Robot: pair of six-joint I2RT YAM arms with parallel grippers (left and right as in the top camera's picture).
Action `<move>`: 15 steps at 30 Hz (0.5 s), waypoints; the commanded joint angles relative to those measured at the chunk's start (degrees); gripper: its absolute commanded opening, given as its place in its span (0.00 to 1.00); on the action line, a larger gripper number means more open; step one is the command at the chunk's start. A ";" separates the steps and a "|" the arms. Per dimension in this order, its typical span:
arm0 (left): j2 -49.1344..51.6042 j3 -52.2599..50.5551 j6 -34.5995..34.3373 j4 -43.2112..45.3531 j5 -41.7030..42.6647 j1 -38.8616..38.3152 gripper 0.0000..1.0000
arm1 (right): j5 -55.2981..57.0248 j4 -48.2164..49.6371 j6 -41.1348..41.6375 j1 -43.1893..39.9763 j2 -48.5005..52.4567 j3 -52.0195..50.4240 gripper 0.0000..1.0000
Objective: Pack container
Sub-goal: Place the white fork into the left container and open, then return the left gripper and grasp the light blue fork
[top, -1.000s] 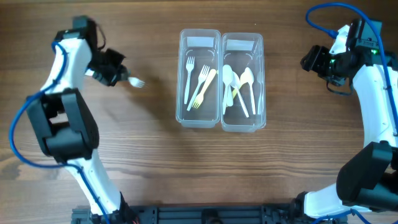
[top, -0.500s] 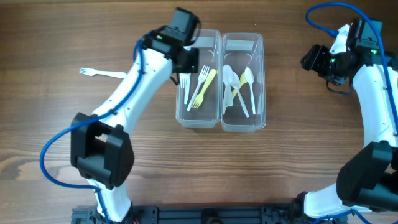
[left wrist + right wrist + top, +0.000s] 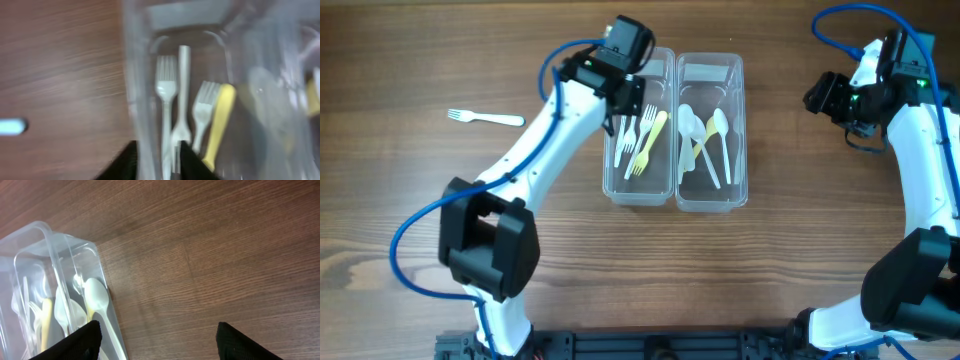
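Left wrist view: left gripper [image 3: 157,152] is well above the white forks [image 3: 183,95] in the container [image 3: 132,90], with nothing between its jaws.

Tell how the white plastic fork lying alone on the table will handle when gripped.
The white plastic fork looks thin, so probably light and slightly bendy. Lying flat on the table, it may slide if nudged.

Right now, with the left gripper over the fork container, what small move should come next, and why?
Probably open the left gripper fully and lift it straight up. The fork it let go of is already down inside the fork container. A loose white fork waits on the table.
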 commanded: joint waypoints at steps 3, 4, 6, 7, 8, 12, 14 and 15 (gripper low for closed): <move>-4.68 1.73 -18.43 -5.77 2.54 18.12 0.48 | -0.70 -0.48 0.72 0.13 0.72 -0.20 0.73; -3.67 1.73 -19.76 -6.80 6.84 21.62 0.48 | -0.70 -0.35 0.72 0.13 0.72 -0.20 0.73; -1.51 1.73 -22.23 -7.65 13.46 27.21 0.44 | -0.70 0.02 0.76 0.13 0.72 -0.20 0.73; -0.55 1.73 -23.82 -7.63 15.30 29.14 0.43 | -0.72 0.44 0.83 0.13 0.72 -0.20 0.73; 0.48 1.73 -26.34 -7.56 17.18 31.28 0.43 | -0.72 0.87 0.85 0.13 0.72 -0.20 0.73; 3.80 1.73 -35.41 -7.50 18.34 36.61 0.42 | -0.72 1.25 0.85 0.13 0.72 -0.20 0.73; 5.44 1.73 -40.09 -6.82 18.29 37.48 0.39 | -0.72 1.22 0.83 0.13 0.72 -0.20 0.73; 6.25 1.73 -42.53 -6.14 18.34 37.73 0.39 | -0.72 1.22 0.83 0.13 0.72 -0.20 0.73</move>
